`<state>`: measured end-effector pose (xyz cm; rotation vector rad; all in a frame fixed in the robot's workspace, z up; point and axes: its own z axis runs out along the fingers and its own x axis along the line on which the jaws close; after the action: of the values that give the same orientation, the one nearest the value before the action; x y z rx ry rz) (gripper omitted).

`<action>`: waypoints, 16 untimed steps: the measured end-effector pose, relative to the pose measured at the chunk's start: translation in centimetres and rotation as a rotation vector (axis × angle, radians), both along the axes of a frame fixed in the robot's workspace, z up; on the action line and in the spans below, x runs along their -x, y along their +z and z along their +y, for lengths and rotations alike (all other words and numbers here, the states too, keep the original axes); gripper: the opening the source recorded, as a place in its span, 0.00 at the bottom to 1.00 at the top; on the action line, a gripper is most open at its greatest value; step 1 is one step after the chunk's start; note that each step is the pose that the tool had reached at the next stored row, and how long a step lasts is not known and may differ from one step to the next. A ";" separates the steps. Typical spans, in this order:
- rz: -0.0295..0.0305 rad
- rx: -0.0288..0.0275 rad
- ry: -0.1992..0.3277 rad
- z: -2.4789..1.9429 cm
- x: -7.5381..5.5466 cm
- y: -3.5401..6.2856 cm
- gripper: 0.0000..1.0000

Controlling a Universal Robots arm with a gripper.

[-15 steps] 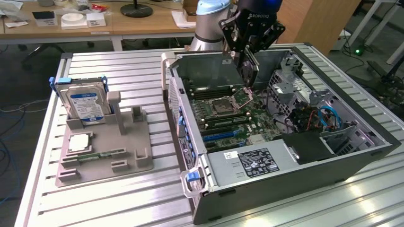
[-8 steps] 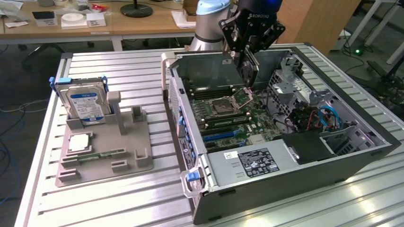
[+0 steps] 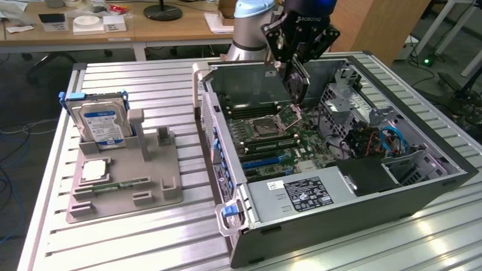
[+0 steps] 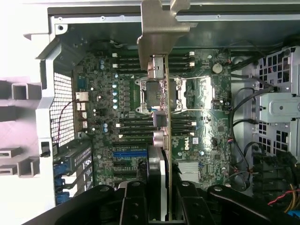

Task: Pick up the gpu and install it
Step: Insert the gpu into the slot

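The gripper (image 3: pixel 297 63) is clamped on the graphics card (image 3: pixel 295 89), holding it edge-down over the far end of the open computer case (image 3: pixel 339 217). If it's tilted or misses the slot, I'd worry it hits the processor socket (image 3: pixel 265 125).

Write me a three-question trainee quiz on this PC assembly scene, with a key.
1. True or false: the gripper is shut on the gpu.
2. The gpu is: A) lying on the table B) held over the open computer case C) on the wooden desk behind.
3. What stands upright in the grey stand?
Key: 1 true; 2 B; 3 the hard drive.
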<state>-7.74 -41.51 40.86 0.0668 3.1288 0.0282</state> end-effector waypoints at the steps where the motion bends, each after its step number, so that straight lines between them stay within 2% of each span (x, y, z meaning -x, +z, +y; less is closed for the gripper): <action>1: 0.0000 -0.0001 0.010 0.00 0.0 0.00 0.28; 16: 0.0001 0.0000 0.176 0.00 0.0 -0.01 0.28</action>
<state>-7.73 -41.51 40.85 -0.2092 3.1242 0.0297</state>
